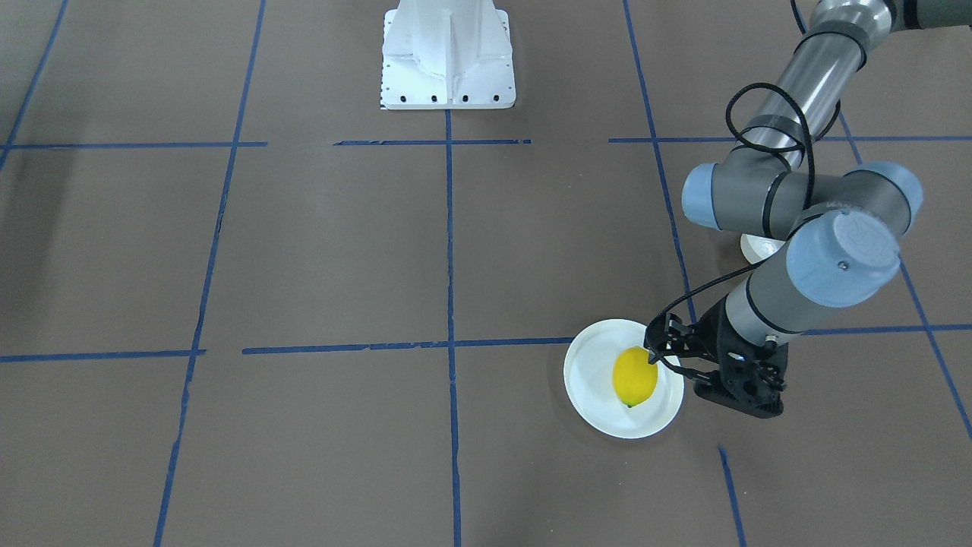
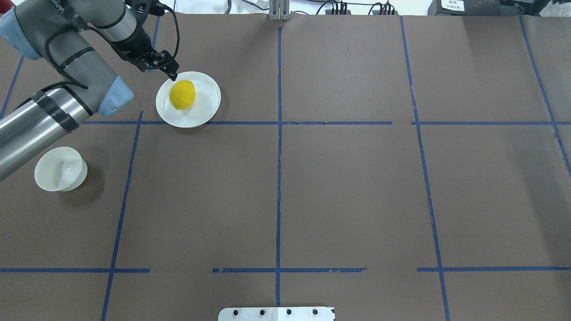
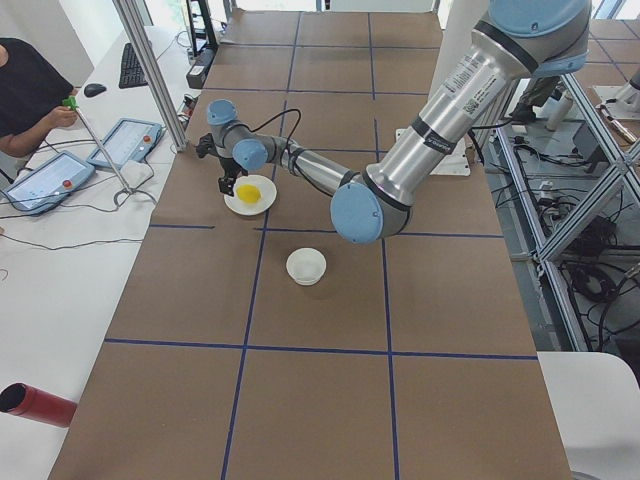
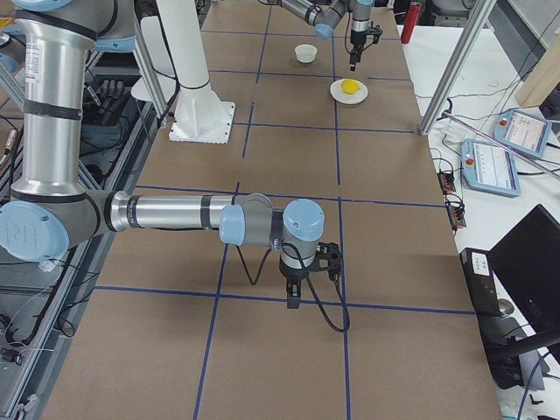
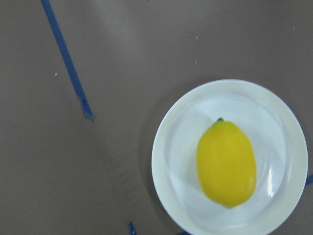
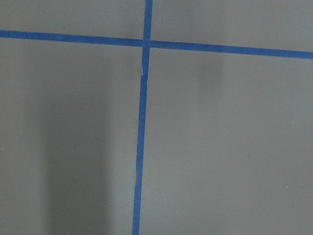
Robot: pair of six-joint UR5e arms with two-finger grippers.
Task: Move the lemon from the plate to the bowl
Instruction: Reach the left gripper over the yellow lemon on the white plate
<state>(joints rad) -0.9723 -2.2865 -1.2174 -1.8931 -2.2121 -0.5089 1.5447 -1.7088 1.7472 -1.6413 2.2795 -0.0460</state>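
Observation:
The yellow lemon [image 2: 182, 94] lies on the flat white plate [image 2: 209, 111] at the far left of the table. It also shows in the front view [image 1: 635, 376] and fills the lower right of the left wrist view [image 5: 226, 164]. My left gripper [image 2: 173, 76] hovers over the plate's far-left rim beside the lemon, apart from it, its fingers open and empty. The small deep bowl [image 2: 60, 169] stands nearer me on the left, partly under my left arm. My right gripper [image 4: 293, 302] shows only in the exterior right view, low over bare table; I cannot tell whether it is open.
The white robot base [image 1: 448, 57] stands at the table's near middle edge. Blue tape lines [image 6: 141, 147] grid the brown table. An aluminium post [image 3: 150, 70], tablets [image 3: 125, 143] and an operator [image 3: 25, 90] are beyond the far edge.

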